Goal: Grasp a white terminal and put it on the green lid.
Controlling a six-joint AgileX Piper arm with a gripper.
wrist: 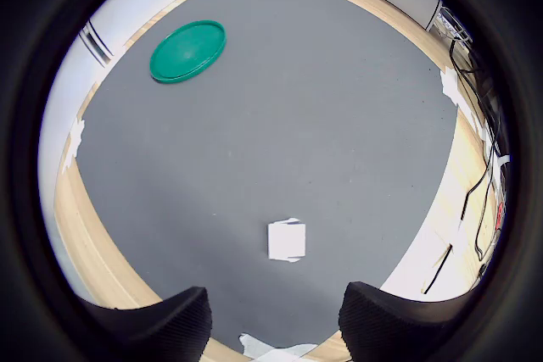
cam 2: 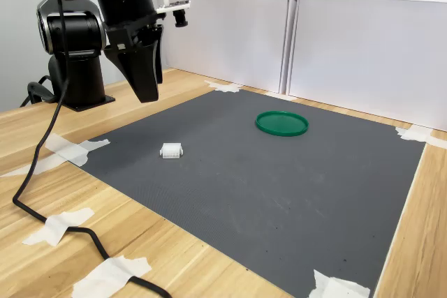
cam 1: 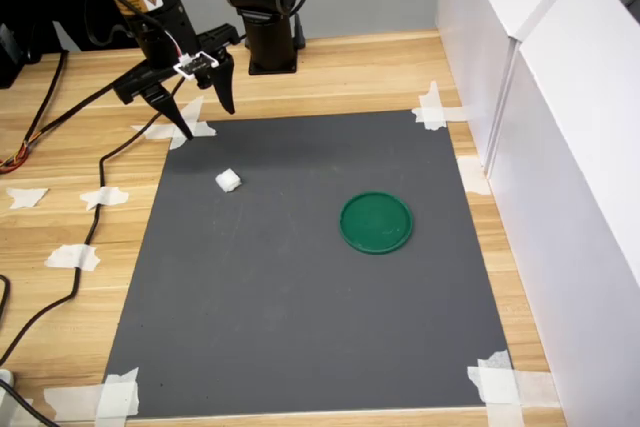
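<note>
**Operator:** White terminal (cam 1: pixel 228 181), the tiny cube-like plastic block, lies on the dark grey mat (cam 1: pixel 300 327), left of centre in the first exterior view. I see it alone there, touching nothing.

**Colleague:** And the target?

**Operator:** The flat round dark-green plastic lid (cam 1: pixel 376 222) sits right of centre in the first exterior view, well apart from the block and bare on top. In the wrist view it shows at the upper left (wrist: pixel 187 50), with the block low in the middle (wrist: pixel 287 241).

**Colleague:** What about the jaws?

**Operator:** My black gripper (cam 1: pixel 204 110) hangs in the upper left of the first exterior view, above the mat's far corner. The jaws stand wide apart and hold nothing. In the second exterior view the gripper (cam 2: pixel 144 78) is clearly off the mat, higher than the block and to its left.

**Colleague:** So how far along are we?

**Operator:** I judge nothing is done yet. The grasp, the carry and the placing on the lid are all left. The light wooden counter (cam 1: pixel 330 77) with its white tape pieces (cam 1: pixel 436 107) plays no part.
</note>
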